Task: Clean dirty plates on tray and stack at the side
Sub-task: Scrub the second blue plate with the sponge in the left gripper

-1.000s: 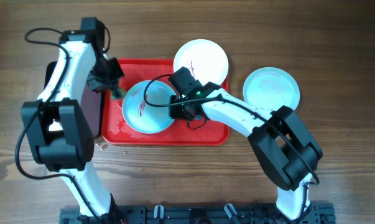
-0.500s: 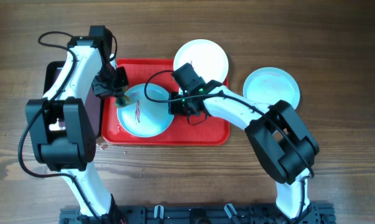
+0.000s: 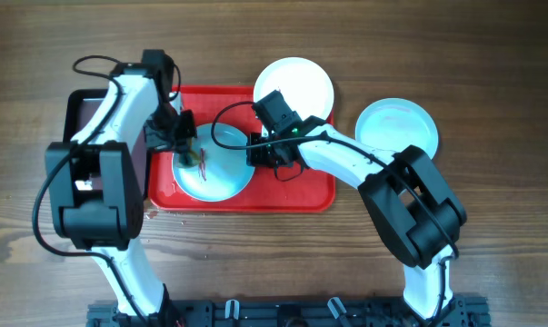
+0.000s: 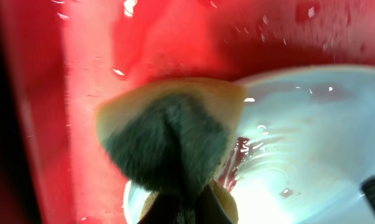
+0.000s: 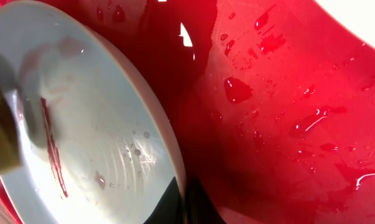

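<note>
Change: My left pincer [image 3: 190, 150] has come inward from the tray's left edge. The sponge [image 4: 168, 137] was off the plate [image 3: 217, 171] a second ago and now sits on its left part, right at the red smear [image 5: 50, 143].
Meaning: I judge that the scrubbing of this plate is only starting. The smear is still there, so the plate is not ready for stacking.
Left pincer: closed tight on the folded sponge, with the green side outward.
Right pincer [image 3: 257, 153]: almost closed, pinching the plate's right rim to keep it still. It has hardly moved in this second.
Plate: in the left half of the tray [image 3: 296, 195], on its wet floor. The pinched rim seems a little lifted, but I cannot be sure.
Other plates: the white plate [image 3: 294, 84] lies at the tray's far right corner, partly over the rim. The second mint plate [image 3: 396, 129] lies on the table to the right of the tray, apart from it.
Hidden: The sponge covers one end of the smear. My fingertips are cut off at the bottom of both wrist views. I cannot tell whether the sponge presses or only touches. My right arm covers the middle of the tray. Whether the second mint plate is already clean is too small to make out.
</note>
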`<state>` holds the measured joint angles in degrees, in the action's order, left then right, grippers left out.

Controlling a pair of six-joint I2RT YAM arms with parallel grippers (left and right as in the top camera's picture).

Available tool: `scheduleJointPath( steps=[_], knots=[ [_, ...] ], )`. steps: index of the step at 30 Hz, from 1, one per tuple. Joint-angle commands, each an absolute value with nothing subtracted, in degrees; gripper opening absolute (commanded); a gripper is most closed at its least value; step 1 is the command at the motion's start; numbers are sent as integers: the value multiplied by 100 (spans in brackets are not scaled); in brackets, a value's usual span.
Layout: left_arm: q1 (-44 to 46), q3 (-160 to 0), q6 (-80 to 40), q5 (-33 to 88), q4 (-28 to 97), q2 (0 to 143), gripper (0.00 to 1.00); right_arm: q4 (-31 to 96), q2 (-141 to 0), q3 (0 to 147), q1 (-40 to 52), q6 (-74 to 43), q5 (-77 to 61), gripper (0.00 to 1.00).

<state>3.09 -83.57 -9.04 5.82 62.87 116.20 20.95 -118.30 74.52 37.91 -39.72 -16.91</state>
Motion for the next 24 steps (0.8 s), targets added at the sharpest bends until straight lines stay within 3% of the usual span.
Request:
scheduleJointPath(
  steps=[1,10,19,24],
  knots=[
    [650,-7872,-449,609,6182,11552,4,2053,-11992,7533,3785,-3913,-1813,4],
    [1035,-6803,-336,628,5640,11552,4,2053,-11992,7533,3785,-3898,-1857,4],
    [1267,-6751,1503,2816,6088,11550,4,2036,-11992,7533,3785,-3896,-1857,4],
    [1334,-6751,1120,2561,5627,11550,4,2038,-11992,7533,3785,-3896,-1861,4]
  ],
)
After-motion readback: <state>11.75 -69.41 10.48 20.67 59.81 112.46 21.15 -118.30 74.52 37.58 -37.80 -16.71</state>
